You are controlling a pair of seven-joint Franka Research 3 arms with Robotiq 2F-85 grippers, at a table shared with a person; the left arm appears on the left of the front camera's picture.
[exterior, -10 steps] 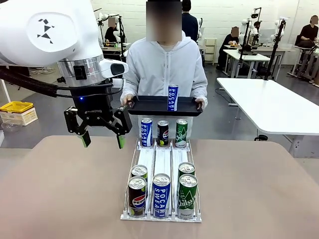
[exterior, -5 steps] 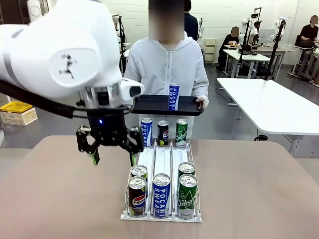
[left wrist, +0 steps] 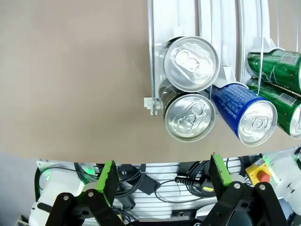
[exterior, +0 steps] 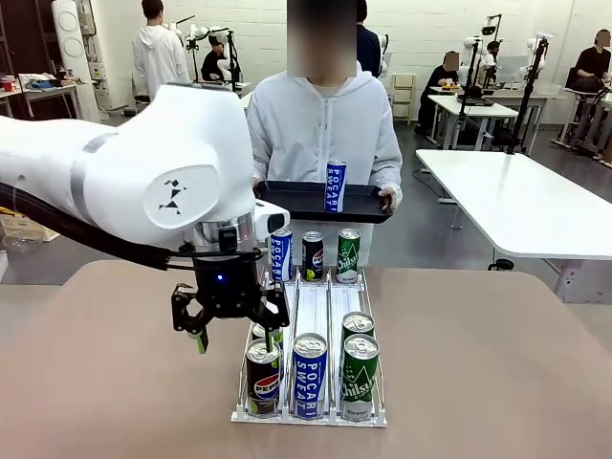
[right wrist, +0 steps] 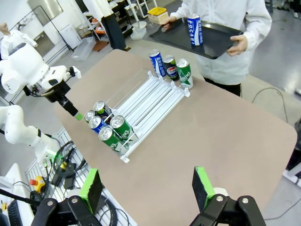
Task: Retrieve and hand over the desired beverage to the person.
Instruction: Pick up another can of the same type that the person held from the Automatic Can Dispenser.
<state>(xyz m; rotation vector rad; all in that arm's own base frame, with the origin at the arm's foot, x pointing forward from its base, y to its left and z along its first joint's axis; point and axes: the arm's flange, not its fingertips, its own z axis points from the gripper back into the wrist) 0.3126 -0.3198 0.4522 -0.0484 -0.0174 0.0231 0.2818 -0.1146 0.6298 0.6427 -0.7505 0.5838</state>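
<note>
A white wire rack point(exterior: 314, 304) on the brown table holds cans in three lanes. At its near end stand two Pepsi cans point(exterior: 263, 376), a blue Pocari Sweat can point(exterior: 309, 375) and two green cans point(exterior: 360, 373); three more cans point(exterior: 313, 254) stand at the far end. My left gripper point(exterior: 235, 337) hangs open just above the near Pepsi cans point(left wrist: 189, 117), nothing between its fingers point(left wrist: 108, 176). The person point(exterior: 325, 134) holds a black tray point(exterior: 296, 203) carrying a Pocari can point(exterior: 335, 186). My right gripper point(right wrist: 147, 187) is open, high above the table, and holds nothing.
A long white table point(exterior: 521, 196) stands to the right beyond the brown one. Other people sit and stand at benches in the back. Cables and a red emergency button point(left wrist: 261, 175) lie below the table's near edge. Bare tabletop point(exterior: 497, 363) flanks the rack.
My left arm has come down and to the right, from left of the rack's far end to over the near Pepsi cans. Its jaws stayed open. The person's tray has barely moved.
</note>
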